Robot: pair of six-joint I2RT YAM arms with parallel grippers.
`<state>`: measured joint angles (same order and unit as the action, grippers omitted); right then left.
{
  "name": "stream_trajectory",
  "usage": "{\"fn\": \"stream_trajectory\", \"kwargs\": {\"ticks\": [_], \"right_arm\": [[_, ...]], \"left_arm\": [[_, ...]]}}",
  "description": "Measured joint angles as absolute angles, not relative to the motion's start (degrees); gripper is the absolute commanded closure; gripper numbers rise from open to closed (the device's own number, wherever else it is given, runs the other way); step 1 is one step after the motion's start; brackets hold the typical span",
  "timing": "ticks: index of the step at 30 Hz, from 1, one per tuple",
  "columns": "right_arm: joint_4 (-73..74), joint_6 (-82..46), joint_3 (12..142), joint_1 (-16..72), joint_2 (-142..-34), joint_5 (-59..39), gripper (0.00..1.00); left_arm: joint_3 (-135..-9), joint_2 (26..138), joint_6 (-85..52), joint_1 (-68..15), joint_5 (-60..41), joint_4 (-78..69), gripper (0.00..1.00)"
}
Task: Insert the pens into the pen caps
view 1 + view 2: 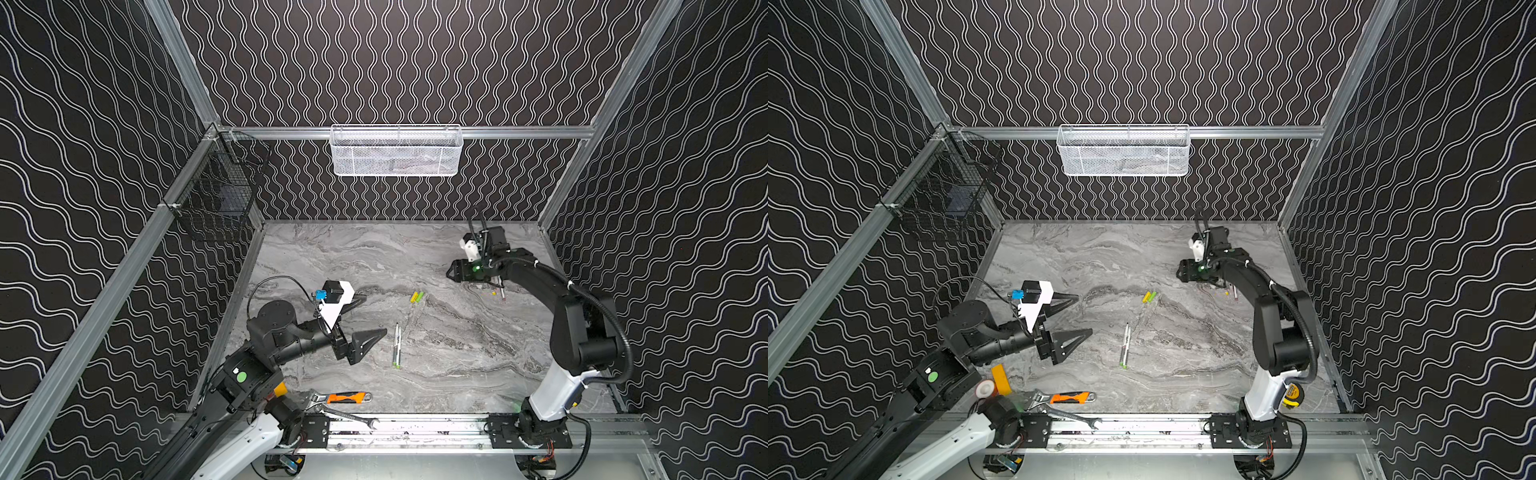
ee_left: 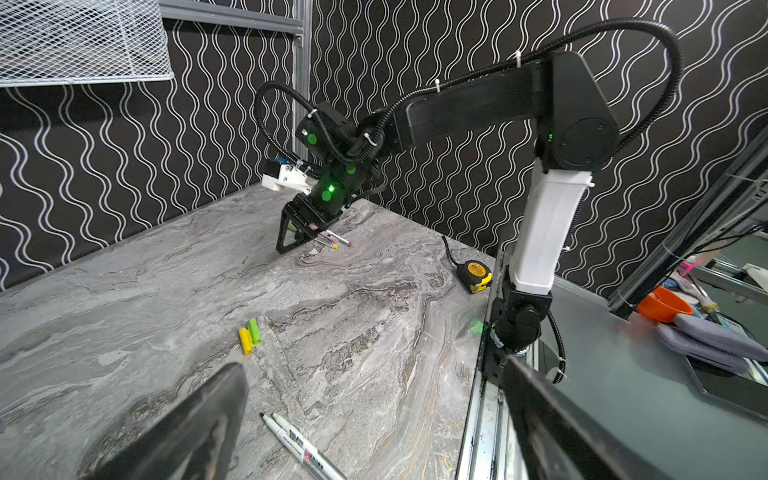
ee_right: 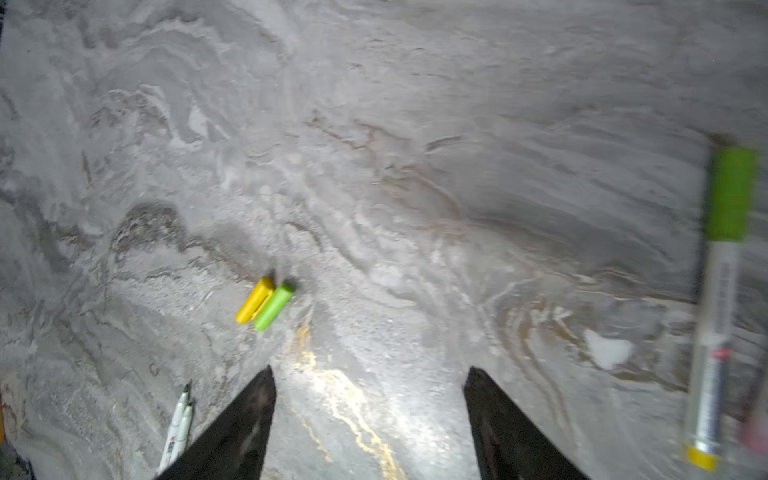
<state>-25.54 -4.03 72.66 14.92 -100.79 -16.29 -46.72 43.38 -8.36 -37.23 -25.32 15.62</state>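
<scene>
**Capping task, about half done by my reading.** My left claw [image 1: 375, 314] hangs spread to its widest, holding nothing, over the left half of the table [image 1: 457, 374]. My right claw [image 3: 371, 370] sits low toward the far right corner, its jaws apart with only bare surface between them. Two finished pens [image 1: 498, 292] lie just beside it on the side of the right edge. One of these, the green-capped pen [image 3: 721, 291], has a yellow end, and the cap of its neighbour cannot be made out. The two uncapped pens [image 1: 397, 347] lie touching, side by side, near the middle of the table. The yellow cap [image 3: 255, 305] and the loose green cap [image 3: 274, 307] lie touching between them and my right claw. Likely faults from here:
- Closing on one of a touching pair may drag or roll its twin away.
- A round barrel may slip or tilt in a shallow pinch, so the nib misses the cap's mouth.
- My right claw, on leaving, may sweep the finished pens toward the right edge.
</scene>
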Motion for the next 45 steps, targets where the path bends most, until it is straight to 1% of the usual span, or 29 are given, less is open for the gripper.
{"fn": "stream_trajectory", "kwargs": {"ticks": [5,13,17,24,32,45], "right_arm": [[-22.22,-8.86,66.43,24.14,-97.51,-12.34,0.30],[-20.84,-16.99,67.85,34.70,-99.35,-8.69,0.38],[-21.02,-18.48,67.72,40.10,-99.13,-8.08,0.47],[-24.32,-21.61,67.53,47.66,-100.55,-3.33,0.61],[-28.14,-24.29,67.77,52.53,-105.21,1.85,0.65],[-29.50,-26.06,68.69,52.93,-108.22,3.33,0.65]], "left_arm": [[-47.16,41.67,-7.35,-37.23,-22.63,18.37,0.01],[-48.36,39.07,-5.72,-37.23,-18.98,24.03,0.02],[-47.75,37.69,-5.63,-37.23,-17.37,24.99,0.01],[-47.57,37.67,-5.63,-37.23,-16.53,25.65,0.01],[-47.55,37.63,-5.63,-37.23,-16.56,25.61,0.01],[-47.33,37.15,-5.61,-37.23,-16.80,25.54,0.01]]}}
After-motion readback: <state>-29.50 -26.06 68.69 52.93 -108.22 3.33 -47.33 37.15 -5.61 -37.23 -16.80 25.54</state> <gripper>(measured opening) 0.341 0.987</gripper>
